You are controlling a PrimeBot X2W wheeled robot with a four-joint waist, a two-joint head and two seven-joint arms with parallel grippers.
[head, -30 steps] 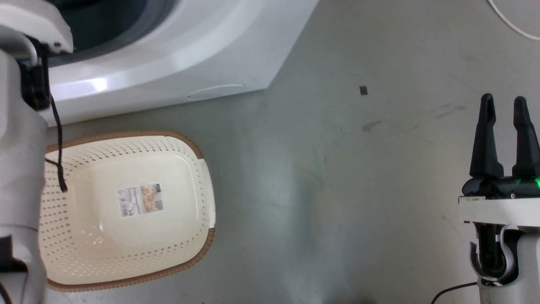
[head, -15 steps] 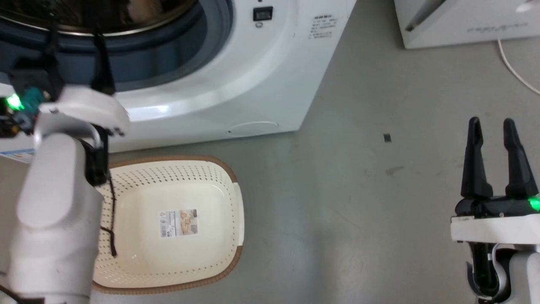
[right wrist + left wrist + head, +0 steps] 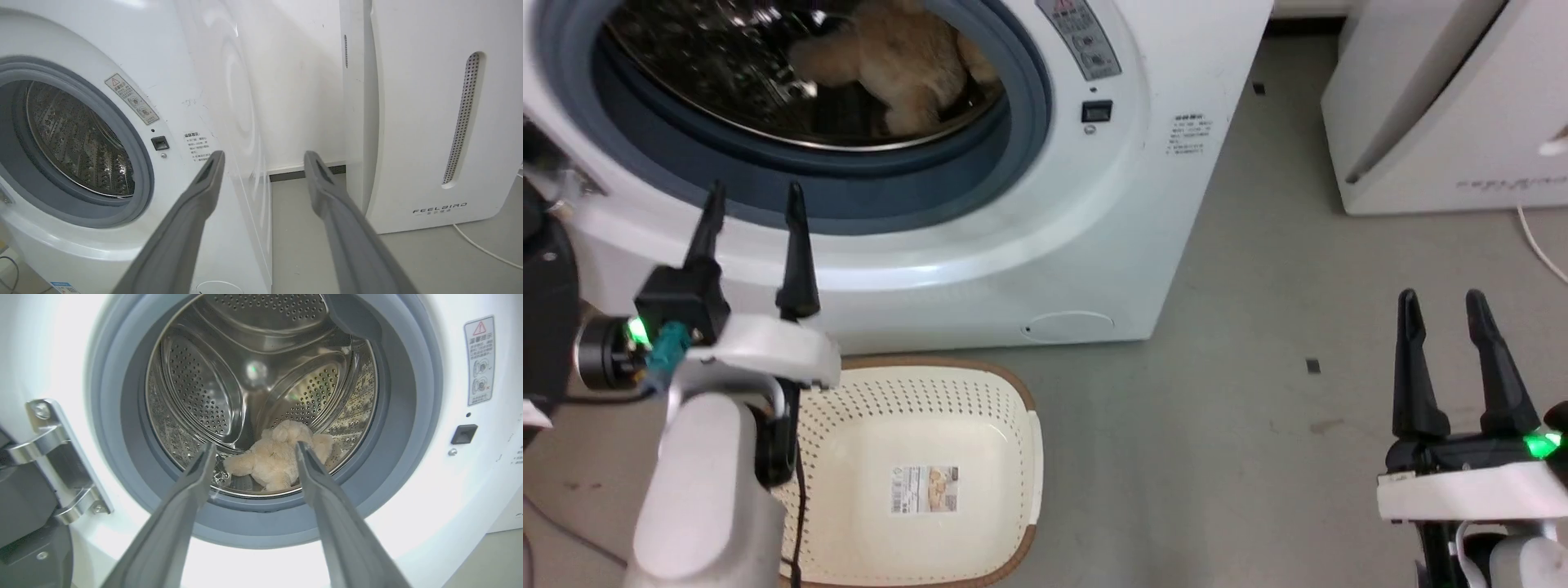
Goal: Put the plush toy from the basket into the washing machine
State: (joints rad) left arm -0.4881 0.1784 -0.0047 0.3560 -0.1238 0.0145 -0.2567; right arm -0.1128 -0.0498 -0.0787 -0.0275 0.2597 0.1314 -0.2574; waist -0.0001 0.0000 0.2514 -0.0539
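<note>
In the head view the left gripper stands at the lower left on its pale forearm. Its two long dark fingers point up the picture at the grey-blue rubber door gasket of the large white front-loading washing machine, and they are spread wide with nothing between them. The right gripper rests at the lower right over the grey floor, upright, its fingers likewise parted and empty. The fluffy cream-beige plush toy lies inside the machine's shiny perforated steel drum. The cream perforated plastic basket with the brown rim sits on the floor just in front of the machine, the paper label on its floor showing. In the left wrist view the parted fingers frame the toy, which rests low in the drum, well beyond their tips; a metal door hinge is at the left. In the right wrist view the spread fingers aim between the washer's side and a white FEELBIRD appliance. Compared with half a second ago, the head camera has tilted upward: the whole picture has shifted down, bringing the drum opening and the toy into sight, while both grippers remain wide apart.
</note>
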